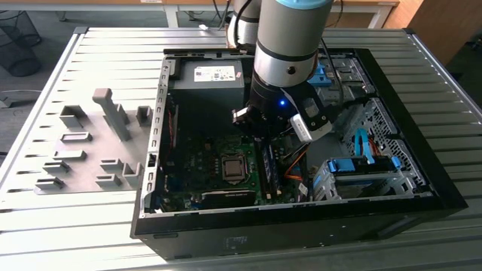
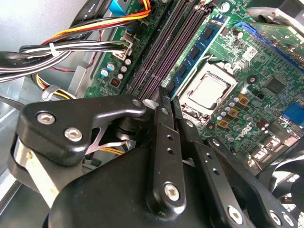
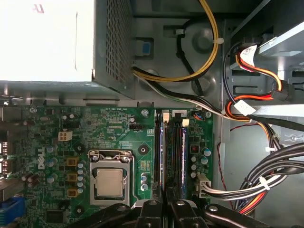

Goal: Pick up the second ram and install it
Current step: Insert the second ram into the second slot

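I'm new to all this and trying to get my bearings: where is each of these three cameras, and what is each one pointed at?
Exterior view: off the arm, looking down at the open computer case on a slatted table; the arm shows, reaching inside.
First wrist view: on the arm, facing the green circuit board; the gripper shows at the edge.
Second wrist view: on the arm, slanting across that board; the gripper shows close up.
Both wrist views share the processor and memory slots.
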